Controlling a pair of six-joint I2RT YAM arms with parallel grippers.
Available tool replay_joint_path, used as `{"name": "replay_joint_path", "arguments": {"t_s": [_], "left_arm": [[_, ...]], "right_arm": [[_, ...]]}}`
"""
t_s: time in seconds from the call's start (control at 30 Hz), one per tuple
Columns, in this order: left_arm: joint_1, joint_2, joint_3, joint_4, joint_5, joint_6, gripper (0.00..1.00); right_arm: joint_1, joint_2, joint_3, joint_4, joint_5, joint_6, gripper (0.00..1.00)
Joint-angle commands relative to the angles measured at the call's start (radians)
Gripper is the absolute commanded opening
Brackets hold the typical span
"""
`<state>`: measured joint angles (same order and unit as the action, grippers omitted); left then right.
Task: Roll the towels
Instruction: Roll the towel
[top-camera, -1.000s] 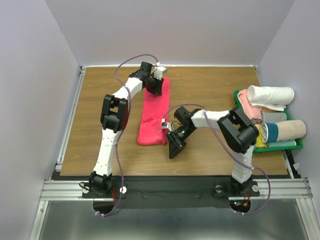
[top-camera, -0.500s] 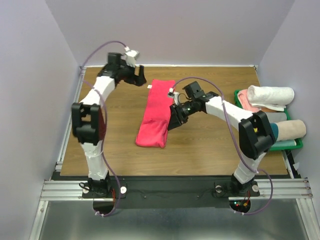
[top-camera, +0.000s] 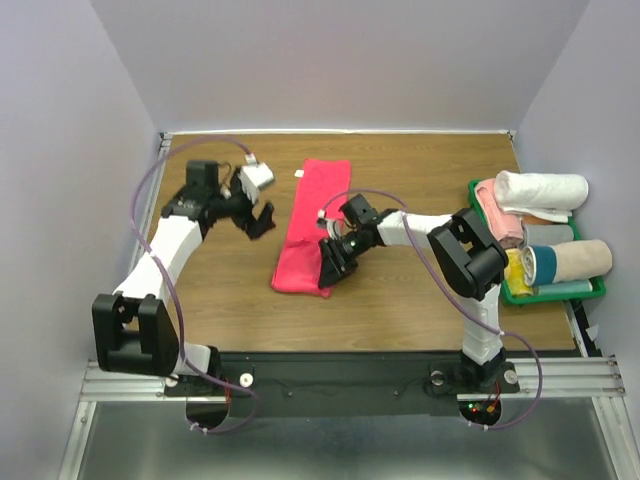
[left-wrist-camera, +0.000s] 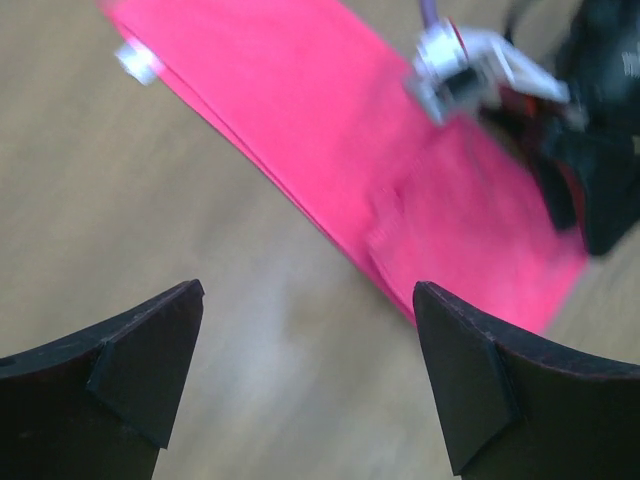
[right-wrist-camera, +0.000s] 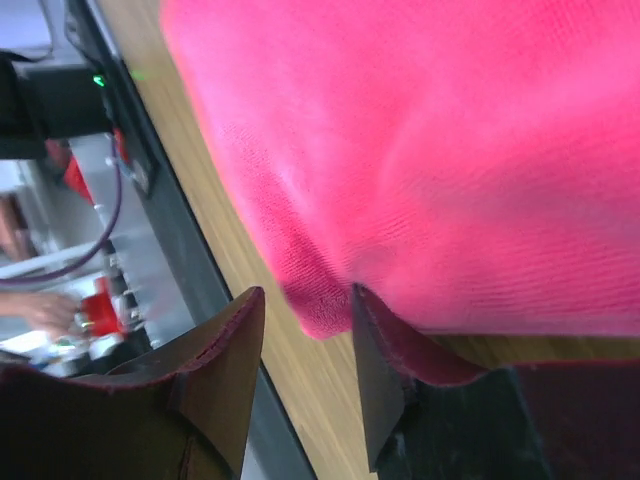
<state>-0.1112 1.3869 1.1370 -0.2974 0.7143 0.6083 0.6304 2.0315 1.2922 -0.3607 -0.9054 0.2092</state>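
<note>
- One pinkish-red towel (top-camera: 310, 225) (left-wrist-camera: 340, 120) (right-wrist-camera: 450, 150) is lying folded into a long narrow strip on the middle of the desk (top-camera: 400, 295), running from the far side toward the near edge; its small white tag (top-camera: 299, 173) (left-wrist-camera: 135, 62) is showing at the far left corner.
- The left end effector (top-camera: 258, 215) (left-wrist-camera: 308, 295) is hovering over bare wood just left of the strip, apart from it; its fingers are standing spread wide, holding nothing.
- The right end effector (top-camera: 330, 268) (right-wrist-camera: 305, 295) is sitting low at the strip's right edge, close to its near end; its fingers are standing partly spread, with the towel's corner showing at the gap between the tips and wood visible through it; whether either finger is touching the cloth I cannot tell.
- Several rolled towels (top-camera: 545, 190), white, pink, tan and teal among them, are lying piled in a green basket (top-camera: 590, 290) at the desk's right edge, well apart from both end effectors.
</note>
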Motion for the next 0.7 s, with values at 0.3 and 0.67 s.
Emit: {"name": "replay_joint_path", "arguments": {"t_s": [0.3, 0.67], "left_arm": [[-0.594, -0.431, -0.629, 0.154, -0.364, 0.354, 0.89], [-0.709, -0.339, -0.724, 0.348, -0.473, 0.438, 0.77]], "right_arm": [[-0.012, 0.024, -0.041, -0.222, 0.301, -0.287, 0.41], [-0.021, -0.12, 0.005, -0.316, 0.192, -0.384, 0.37]]}}
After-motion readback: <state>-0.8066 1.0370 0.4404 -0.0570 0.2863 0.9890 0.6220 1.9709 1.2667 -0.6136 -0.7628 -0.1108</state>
